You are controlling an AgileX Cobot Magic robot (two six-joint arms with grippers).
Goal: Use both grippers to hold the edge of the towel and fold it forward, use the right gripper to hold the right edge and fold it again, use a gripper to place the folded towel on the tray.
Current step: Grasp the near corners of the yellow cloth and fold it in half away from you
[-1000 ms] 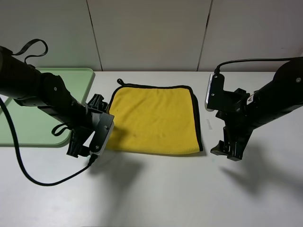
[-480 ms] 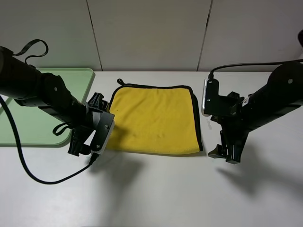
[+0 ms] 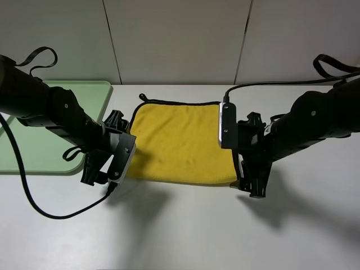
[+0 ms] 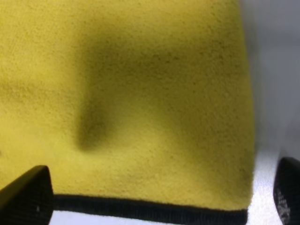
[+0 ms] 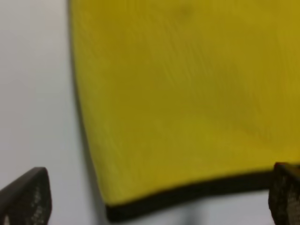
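The yellow towel (image 3: 180,140) lies flat mid-table, with black trim along its far and right sides. My left gripper (image 3: 98,175) hangs open just off its near left corner. In the left wrist view the towel (image 4: 140,93) fills the frame, and its black-trimmed edge (image 4: 150,208) runs between the spread fingertips (image 4: 26,197) of the left gripper (image 4: 157,196). My right gripper (image 3: 252,188) is open above the near right corner. The right wrist view shows that corner of the towel (image 5: 187,93) between the parted fingertips (image 5: 26,197) of the right gripper (image 5: 154,197). The mint-green tray (image 3: 34,152) sits at the left, partly behind the left arm.
White table surface (image 3: 185,230) stretches in front of the towel. A black cable (image 3: 34,208) from the left arm loops over the table near the tray's front. A panelled wall (image 3: 180,39) rises behind the table.
The right arm has swung left, from beside the towel to over its near right corner. The left arm and the towel have not moved.
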